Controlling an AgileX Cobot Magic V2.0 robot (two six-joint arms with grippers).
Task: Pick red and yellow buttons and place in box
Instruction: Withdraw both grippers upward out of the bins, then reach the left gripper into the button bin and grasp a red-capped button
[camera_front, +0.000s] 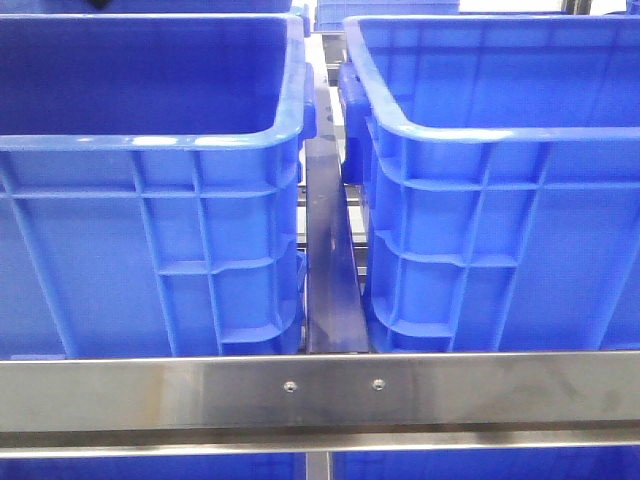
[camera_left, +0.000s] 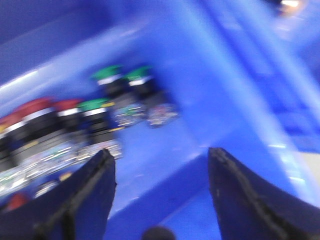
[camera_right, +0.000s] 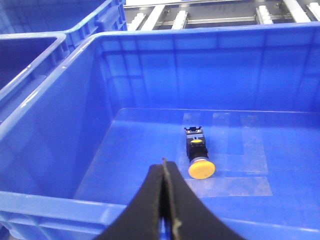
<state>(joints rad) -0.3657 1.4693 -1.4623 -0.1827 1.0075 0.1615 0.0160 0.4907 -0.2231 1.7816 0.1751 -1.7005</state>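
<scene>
In the left wrist view, blurred by motion, a row of push buttons lies on a blue bin floor: red-capped ones (camera_left: 37, 107) and green-capped ones (camera_left: 107, 75). My left gripper (camera_left: 160, 155) is open and empty above the bin floor, just short of the row. In the right wrist view a yellow button (camera_right: 199, 161) lies alone on the floor of a blue bin (camera_right: 150, 65). My right gripper (camera_right: 164, 167) is shut and empty, above the bin's near wall. Only a dark gripper tip shows in the front view, at the top left edge.
The front view shows two tall blue bins, left (camera_front: 150, 140) and right (camera_front: 500, 130), side by side behind a steel rail (camera_front: 320, 390), with a dark bar (camera_front: 330, 260) in the gap between them. Conveyor rollers (camera_right: 210, 12) lie beyond the right bin.
</scene>
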